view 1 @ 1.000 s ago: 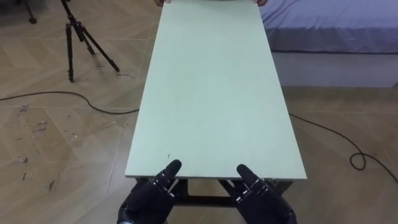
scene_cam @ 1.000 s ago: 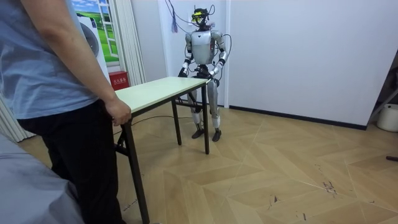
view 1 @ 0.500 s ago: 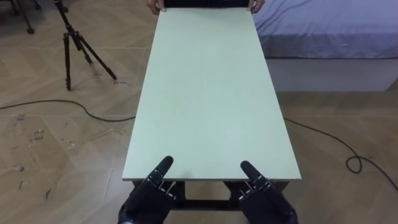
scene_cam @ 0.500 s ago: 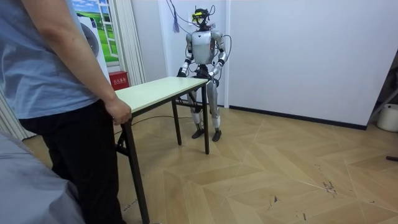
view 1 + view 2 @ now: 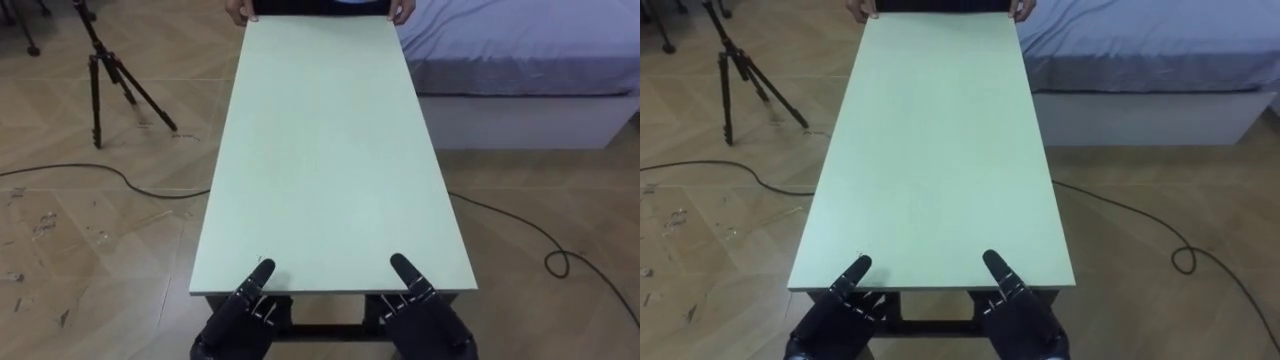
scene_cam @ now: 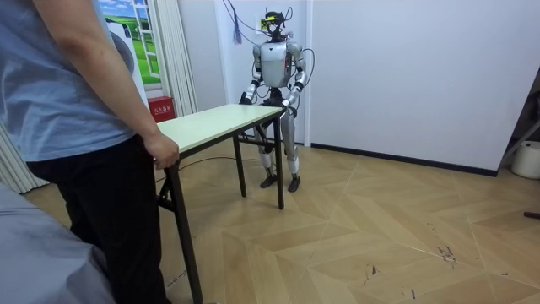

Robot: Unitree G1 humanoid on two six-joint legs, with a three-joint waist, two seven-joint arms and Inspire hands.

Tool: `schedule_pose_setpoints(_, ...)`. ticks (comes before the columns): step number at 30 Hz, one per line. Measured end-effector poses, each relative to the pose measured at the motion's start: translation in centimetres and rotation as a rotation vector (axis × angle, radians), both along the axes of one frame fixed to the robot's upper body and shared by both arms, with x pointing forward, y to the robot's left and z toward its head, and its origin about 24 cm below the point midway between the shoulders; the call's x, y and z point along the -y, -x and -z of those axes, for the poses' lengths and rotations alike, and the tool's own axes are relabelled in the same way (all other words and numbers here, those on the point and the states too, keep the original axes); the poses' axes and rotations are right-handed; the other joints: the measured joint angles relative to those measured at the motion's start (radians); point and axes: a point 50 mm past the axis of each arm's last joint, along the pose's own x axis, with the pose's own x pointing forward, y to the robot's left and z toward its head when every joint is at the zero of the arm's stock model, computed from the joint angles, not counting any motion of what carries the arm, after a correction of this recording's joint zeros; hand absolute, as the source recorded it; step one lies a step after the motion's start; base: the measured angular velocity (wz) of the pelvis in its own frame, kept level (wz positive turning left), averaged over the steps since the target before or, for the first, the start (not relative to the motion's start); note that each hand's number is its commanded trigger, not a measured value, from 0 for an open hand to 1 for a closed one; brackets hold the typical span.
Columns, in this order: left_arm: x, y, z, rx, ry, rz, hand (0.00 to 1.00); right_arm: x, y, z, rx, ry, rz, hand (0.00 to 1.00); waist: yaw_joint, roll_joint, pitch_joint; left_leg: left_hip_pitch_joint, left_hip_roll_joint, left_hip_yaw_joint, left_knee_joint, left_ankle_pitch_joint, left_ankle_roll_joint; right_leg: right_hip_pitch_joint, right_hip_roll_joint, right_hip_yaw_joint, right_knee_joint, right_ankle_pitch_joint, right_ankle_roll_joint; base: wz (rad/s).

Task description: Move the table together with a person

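Well out to the left of the left hand [image 5: 240, 312] stood a tripod [image 5: 100, 70]. That left hand met the near edge of the table [image 5: 325, 150], whose pale top ran straight ahead to a person's hands [image 5: 237, 14] on the far end. The right hand [image 5: 425, 318] sat level with it on the same edge; whether either was clamped, I couldn't tell. Off beyond the right hand lay a bed [image 5: 520, 60]. The risks as I judged them: a swing right would knock the bed, and an uneven pace could pull the edge free.
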Motion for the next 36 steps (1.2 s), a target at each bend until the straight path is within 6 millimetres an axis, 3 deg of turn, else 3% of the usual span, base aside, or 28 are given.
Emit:
schedule_pose_setpoints(15, 0.5, -0.1, 1.0, -0.078, 0.011, -0.006, 0.0, -0.1, -0.9, -0.2, -0.048, -0.066, 0.102, 0.0, -0.001, 0.013, 0.0042, 0.001, 0.0, -0.001, -0.001, 0.0, 0.0, 0.014, 0.002, -0.004, -0.019, 0.002, 0.001, 0.01)
schedule_pose_setpoints(36, 1.1, -1.6, -0.4, -0.057, 0.08, -0.062, 0.02, -0.3, -1.8, -0.5, -0.016, -0.085, 0.126, 0.0, 0.003, 0.031, 0.0145, -0.018, 0.006, -0.009, 0.012, 0.0, 0.0, 0.005, 0.002, -0.024, -0.018, 0.005, -0.003, 0.01)
